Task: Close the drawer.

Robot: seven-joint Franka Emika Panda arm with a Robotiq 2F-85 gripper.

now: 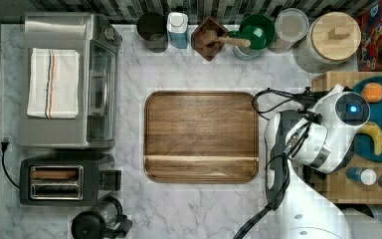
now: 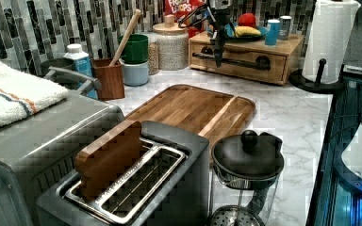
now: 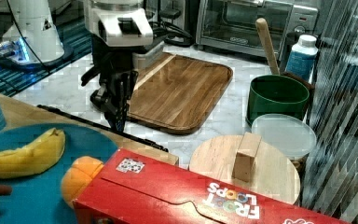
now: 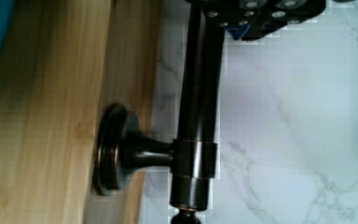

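1. The drawer (image 2: 238, 63) sits in the light-wood box at the back of the counter, at about one o'clock in the left view, under the blue plate (image 3: 37, 196) of fruit. Its front looks nearly flush with the box; whether a small gap remains I cannot tell.
2. The gripper (image 2: 218, 52) hangs right at the black bar handle (image 2: 231, 61), near one end of its length. In the wrist view the bar (image 4: 198, 107) runs up under the gripper body, but whether the fingers are clenched on it or released I cannot tell.
3. To do this step well, I would push square into the drawer front, straight along its slide, keeping the force level so the drawer does not skew or jam. If the fingers grip the bar, they should let go only once the front is seated.
4. The box itself is loose on the counter, so a hard shove might slide it toward the wall instead of shutting the drawer.
5. Around it: a paper towel roll (image 2: 330, 40) at two o'clock in the left view, a lidded jar (image 2: 172, 44) at twelve, and a cereal box (image 3: 205, 196) behind.
6. The big wooden board (image 1: 201, 135) lies mid-counter in the top view, well apart from the drawer. Nothing stands between gripper and handle.
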